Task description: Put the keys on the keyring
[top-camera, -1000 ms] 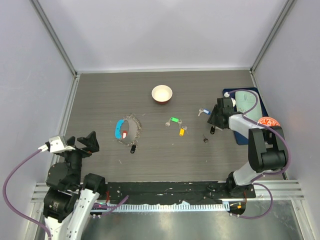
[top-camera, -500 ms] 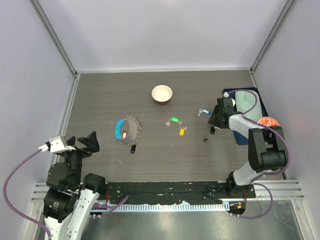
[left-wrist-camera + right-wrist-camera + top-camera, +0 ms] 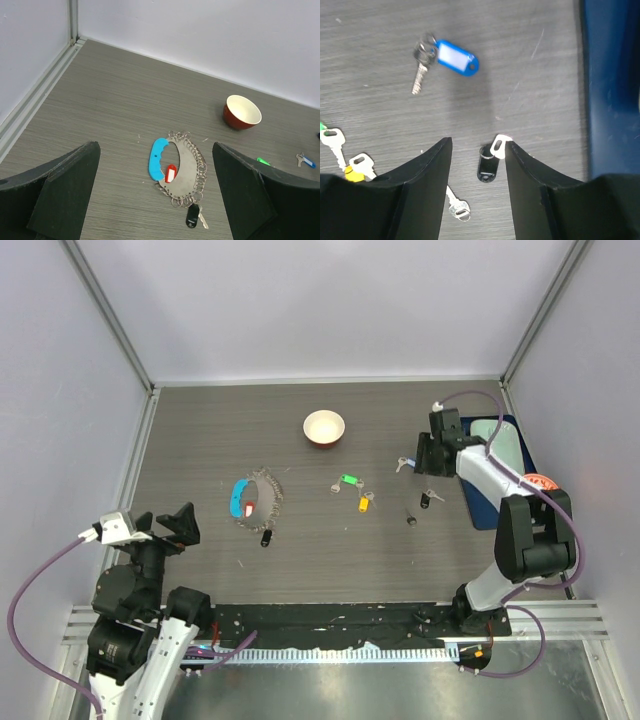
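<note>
The keyring lies left of centre, a looped metal plate edged with small rings, with a curved blue tag, a red tag and a black-tag key on it. Loose keys lie to the right: green-tag, yellow-tag, blue-tag, black-tag and a plain one. My right gripper hovers open over the black-tag key, which lies on the table between its fingers. My left gripper stands wide open and empty, near the front left, facing the keyring.
A small bowl, red outside and white inside, sits at the back middle. A blue mat lies along the right wall with an orange disc at its near end. Grey walls close in the table on three sides.
My right gripper has lifted and drawn back toward the far side, its jaws wider; the black-tag key stays on the table. The left arm has not moved.
</note>
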